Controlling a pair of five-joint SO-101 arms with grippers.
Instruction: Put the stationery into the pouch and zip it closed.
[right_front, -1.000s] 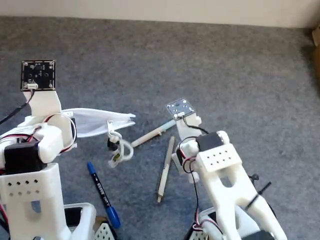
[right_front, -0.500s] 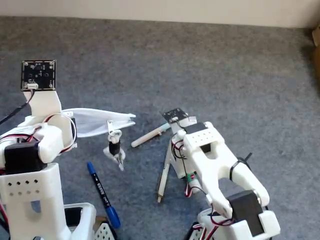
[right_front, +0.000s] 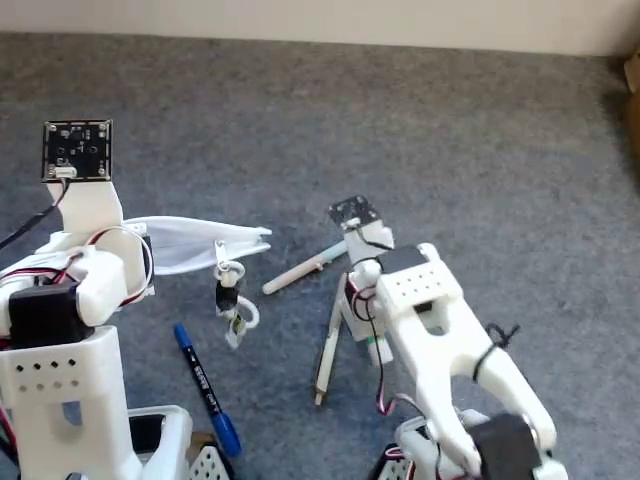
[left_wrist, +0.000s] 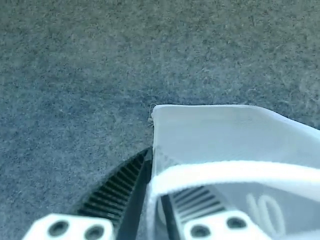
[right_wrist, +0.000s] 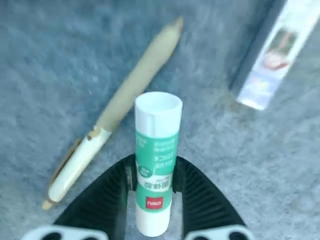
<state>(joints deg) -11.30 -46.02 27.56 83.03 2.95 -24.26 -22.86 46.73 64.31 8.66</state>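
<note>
The left gripper (left_wrist: 152, 167) is clenched on the rim of the white mesh pouch (left_wrist: 225, 140) near the carpet's (right_front: 470, 130) left edge; the pouch points toward the middle, its zip pull (right_front: 230, 298) just off its tip. The right gripper (right_wrist: 155, 170) is grasping a green-and-white glue stick (right_wrist: 157, 150) around its lower half, near the carpet's middle. A cream pen (right_front: 300, 270) and a tan pen (right_front: 330, 345) lie beside that arm, and a blue marker (right_front: 205, 388) lies toward the near edge
</note>
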